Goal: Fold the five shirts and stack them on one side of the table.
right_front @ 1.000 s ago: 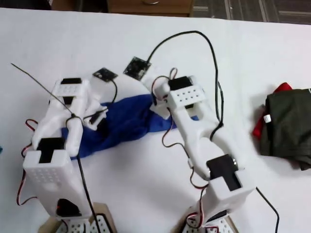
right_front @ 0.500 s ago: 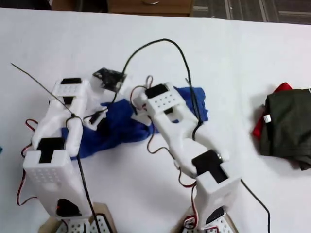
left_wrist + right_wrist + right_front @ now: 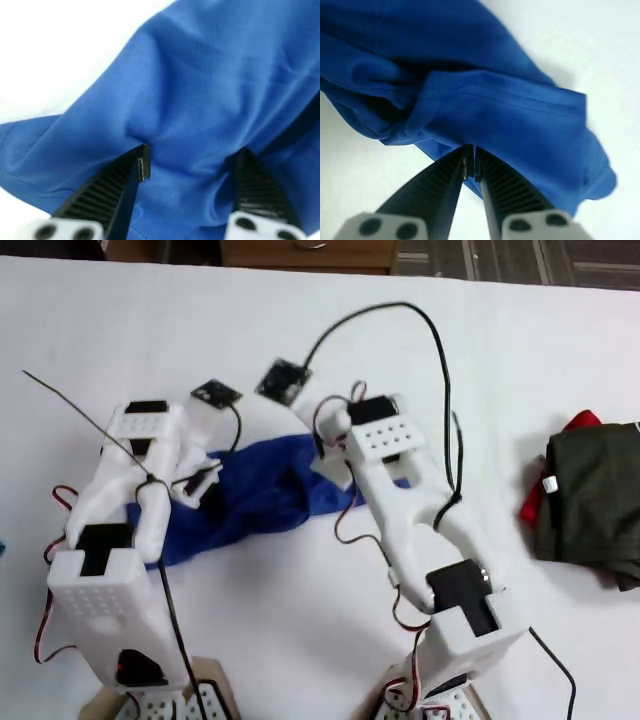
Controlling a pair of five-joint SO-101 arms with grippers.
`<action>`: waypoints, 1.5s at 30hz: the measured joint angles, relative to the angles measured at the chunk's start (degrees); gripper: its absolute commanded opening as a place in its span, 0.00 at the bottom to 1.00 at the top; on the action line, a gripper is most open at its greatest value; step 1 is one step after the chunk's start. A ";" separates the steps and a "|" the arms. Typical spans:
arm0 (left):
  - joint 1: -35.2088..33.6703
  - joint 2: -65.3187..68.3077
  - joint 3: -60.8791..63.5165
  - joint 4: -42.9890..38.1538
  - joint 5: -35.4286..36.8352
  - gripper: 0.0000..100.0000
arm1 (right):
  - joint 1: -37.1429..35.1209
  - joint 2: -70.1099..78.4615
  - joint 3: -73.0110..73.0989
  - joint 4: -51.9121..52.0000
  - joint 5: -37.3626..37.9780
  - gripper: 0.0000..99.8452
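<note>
From above, the blue shirt (image 3: 255, 500) is lying bunched up in the middle of the white table (image 3: 500, 360). The left arm (image 3: 120, 500) is hanging over the shirt's left end. The right arm (image 3: 400, 500) is hanging over its right end. A pile of folded shirts (image 3: 590, 495) is sitting at the right edge of the table, well apart from the blue shirt. A dark green one is lying on top and a red one is peeking out from under it.

In the left wrist view, the left gripper (image 3: 191, 160) is pushing down into the blue shirt (image 3: 210, 85). Its two fingers (image 3: 115, 185) are spread wide apart, and the cloth is bulging up between them.

In the right wrist view, the right gripper (image 3: 471, 160) is closed tight. It is empty, just over the edge of the blue shirt (image 3: 495, 110), close to a stitched hem. The shirt is lying in folds on the table (image 3: 600, 45) just past the tips.
</note>
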 measured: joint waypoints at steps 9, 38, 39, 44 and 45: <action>0.00 0.00 0.00 0.00 0.00 0.29 | -0.79 -0.18 12.04 -8.44 0.00 0.02; -19.96 -0.26 -21.45 25.05 -6.68 0.29 | 2.20 -8.00 12.75 -9.67 0.00 0.02; -20.84 0.09 -20.57 23.91 -6.86 0.29 | 1.14 -7.30 12.92 -10.20 0.00 0.02; -23.12 0.18 -16.97 20.48 -6.95 0.29 | -2.99 -1.67 12.92 -12.92 0.00 0.02; -23.12 0.18 -16.79 20.31 -6.95 0.29 | -3.43 -0.70 12.40 -13.01 0.00 0.02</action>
